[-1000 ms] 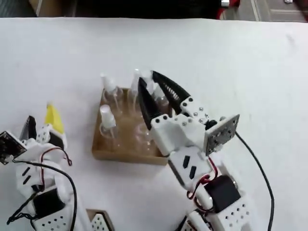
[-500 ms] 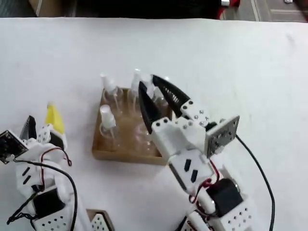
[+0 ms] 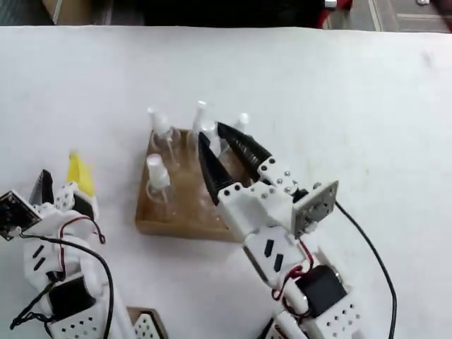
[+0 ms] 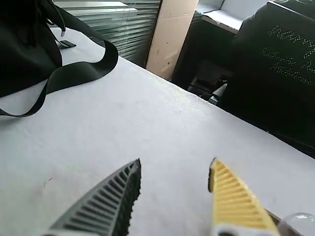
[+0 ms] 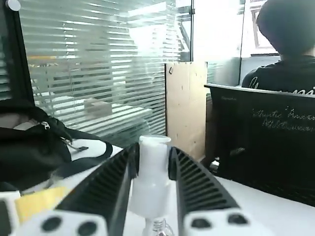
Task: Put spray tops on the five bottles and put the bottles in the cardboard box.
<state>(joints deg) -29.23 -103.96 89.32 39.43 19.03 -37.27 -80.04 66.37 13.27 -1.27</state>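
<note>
The cardboard box (image 3: pixel 176 227) sits mid-table with several clear bottles standing in it, each with a white spray top, such as those at the back (image 3: pixel 157 120) and front left (image 3: pixel 155 167). My right gripper (image 3: pixel 210 132) hangs over the box's right side. Its black fingers are shut on the white spray top of a bottle (image 3: pixel 210 128), which shows between them in the right wrist view (image 5: pixel 150 172). My left gripper (image 3: pixel 62 180) rests left of the box, apart from it. It is open, with its grey finger (image 4: pixel 106 206) and yellow finger (image 4: pixel 234 201) holding nothing.
A white table (image 3: pixel 339 99) stretches wide behind and right of the box. A black bag strap (image 4: pixel 74 73) lies on the table farther off. The right arm's cable (image 3: pixel 374 254) trails at the near right. A small cardboard piece (image 3: pixel 145 321) lies at the near edge.
My right gripper has drawn back toward the near side and lower over the box, with the spray top between its fingers. A bottle top behind it has come into sight. The left arm kept still.
</note>
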